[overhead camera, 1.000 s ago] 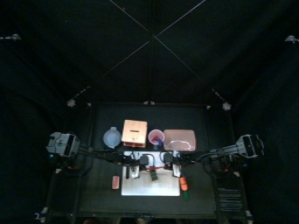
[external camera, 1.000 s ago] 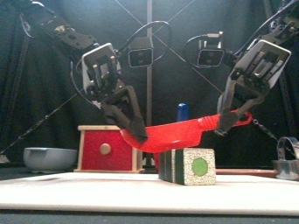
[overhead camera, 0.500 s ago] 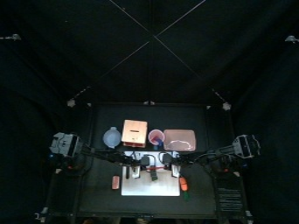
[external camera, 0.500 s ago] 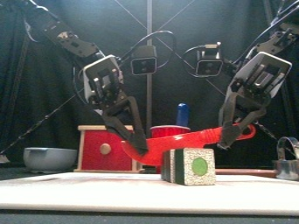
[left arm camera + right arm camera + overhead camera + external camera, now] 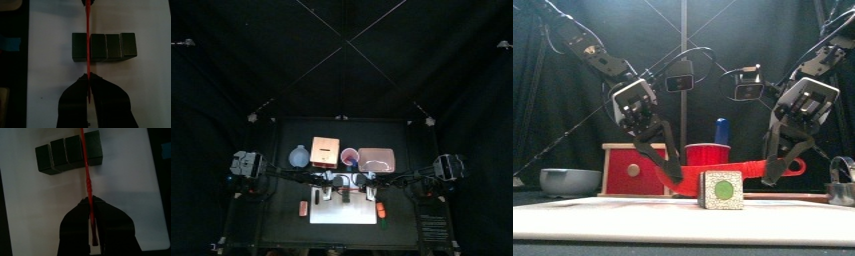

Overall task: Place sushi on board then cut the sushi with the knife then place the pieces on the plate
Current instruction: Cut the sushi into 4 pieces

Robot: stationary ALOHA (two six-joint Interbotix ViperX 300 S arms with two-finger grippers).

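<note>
We see a white cutting board (image 5: pixel 593 218) filling the near part of the table. The pink tray (image 5: pixel 376 158) sits beyond it at the far right, empty as far as we can tell. Two robot arms reach in from either side. The left gripper (image 5: pixel 673 178) and the right gripper (image 5: pixel 780 168) are each clamped tight on one end of the red knife (image 5: pixel 87 20). The dark green sushi roll (image 5: pixel 113 47) lies on the middle of the board, its four blocks joined. The blade runs across it, well down in the seam beside one end block. We judge this to be the cutting step. Next, both arms must press straight down together, keeping the blade level, until that block comes free.
</note>
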